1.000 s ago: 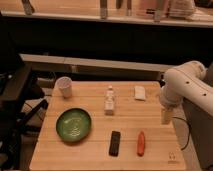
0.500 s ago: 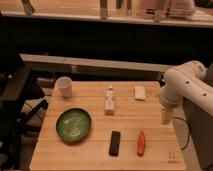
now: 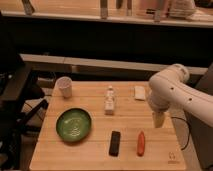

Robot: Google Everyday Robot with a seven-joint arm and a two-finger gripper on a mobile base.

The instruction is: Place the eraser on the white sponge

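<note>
Nearest me, the eraser lies flat in front of the bottle, the carrot front-right of the bottle. The gripper hangs right of the bottle, spread wide, holding nothing. The sponge sits behind-right of the bottle. I see 2 risks: clipping the carrot on the way in, and the eraser sliding off that small soft pad.

Wooden bench with six small things on it.
White cup at upper left, green plate at centre left, white bottle-like figure upright mid-frame, white sponge at upper right. The eraser and orange carrot-shaped object lie side by side, apart, at lower centre. The pincer hangs over the right side.
</note>
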